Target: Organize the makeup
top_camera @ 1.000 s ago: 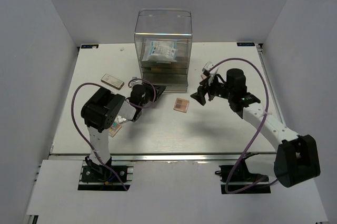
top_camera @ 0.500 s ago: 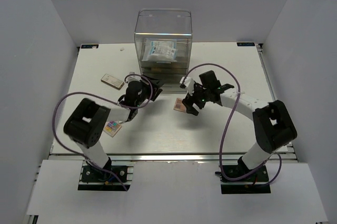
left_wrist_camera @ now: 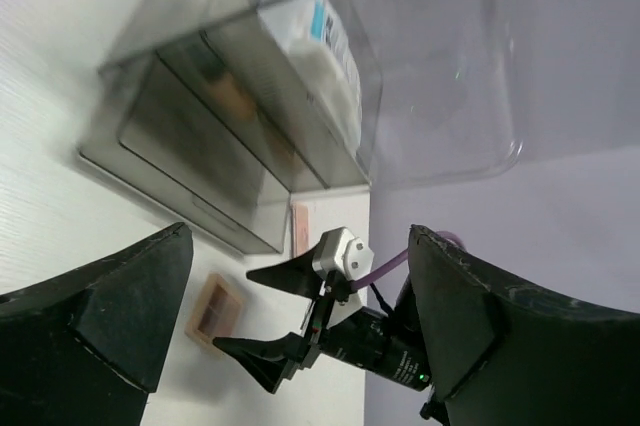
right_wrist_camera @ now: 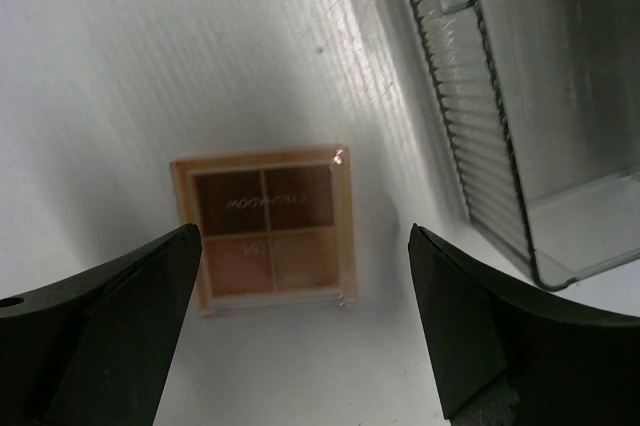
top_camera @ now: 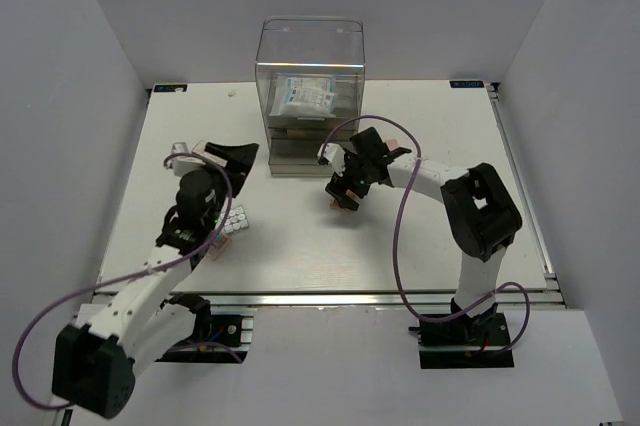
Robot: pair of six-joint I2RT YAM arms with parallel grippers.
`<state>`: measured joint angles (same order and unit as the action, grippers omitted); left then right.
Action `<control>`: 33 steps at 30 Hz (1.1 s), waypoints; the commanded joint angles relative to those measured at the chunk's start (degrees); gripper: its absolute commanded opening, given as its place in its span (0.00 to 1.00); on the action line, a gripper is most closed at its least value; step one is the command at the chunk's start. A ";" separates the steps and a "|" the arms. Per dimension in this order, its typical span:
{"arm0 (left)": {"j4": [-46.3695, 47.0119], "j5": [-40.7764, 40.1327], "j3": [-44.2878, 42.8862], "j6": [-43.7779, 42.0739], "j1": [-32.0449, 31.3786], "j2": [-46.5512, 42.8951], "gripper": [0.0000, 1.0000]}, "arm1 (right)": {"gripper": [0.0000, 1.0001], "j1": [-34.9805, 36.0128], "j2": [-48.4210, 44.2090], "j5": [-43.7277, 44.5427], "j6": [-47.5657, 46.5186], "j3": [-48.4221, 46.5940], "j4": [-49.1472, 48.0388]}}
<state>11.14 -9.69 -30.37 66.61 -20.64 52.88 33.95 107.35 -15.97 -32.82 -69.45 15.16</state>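
A peach palette (right_wrist_camera: pixel 268 231) with four pans lies flat on the table in front of the clear drawer box (top_camera: pixel 310 56). My right gripper (right_wrist_camera: pixel 303 231) hangs open just above it, one finger on each side, not touching it. In the top view the right gripper (top_camera: pixel 345 191) covers most of the palette (top_camera: pixel 343 205). My left gripper (top_camera: pixel 232 161) stands open and empty to the left of the box. A white palette of round pans (top_camera: pixel 232 224) and a multicoloured palette (top_camera: pixel 215 244) lie beside the left arm. A white-blue packet (top_camera: pixel 305 96) sits inside the box.
The left wrist view looks across at the box (left_wrist_camera: pixel 250 126), the packet (left_wrist_camera: pixel 320 36), the peach palette (left_wrist_camera: pixel 218 308) and the right gripper (left_wrist_camera: pixel 270 316). A second flat peach piece (left_wrist_camera: pixel 300 228) lies by the box's far corner. White walls enclose the table.
My left gripper has opened and drawn back to the left, away from the box front. My right gripper has swung left and come down over the peach palette.
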 commanded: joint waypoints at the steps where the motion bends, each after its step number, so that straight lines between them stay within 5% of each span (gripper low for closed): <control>1: -14.70 -5.51 1.19 -3.76 1.66 -6.90 0.98 | 0.89 0.67 1.89 0.85 -2.25 -4.28 1.27; 10: -23.35 -7.45 4.97 -1.66 2.10 -18.95 0.98 | 0.89 2.60 3.30 1.82 -3.13 -1.04 1.98; 25: -27.39 -6.92 0.76 -5.78 2.10 -16.68 0.98 | 0.89 3.22 2.78 2.95 0.12 3.70 1.20; 28: -30.11 -7.88 -1.70 -7.37 2.10 -15.62 0.98 | 0.77 3.40 2.08 4.54 -1.37 5.81 -1.27; 33: -33.37 -10.34 -4.34 -9.65 2.10 -15.00 0.98 | 0.41 3.31 -0.64 0.08 -5.93 7.13 0.13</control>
<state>-19.14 -17.65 -31.99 59.66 -18.85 38.02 37.04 107.39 -16.21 -33.80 -65.39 11.42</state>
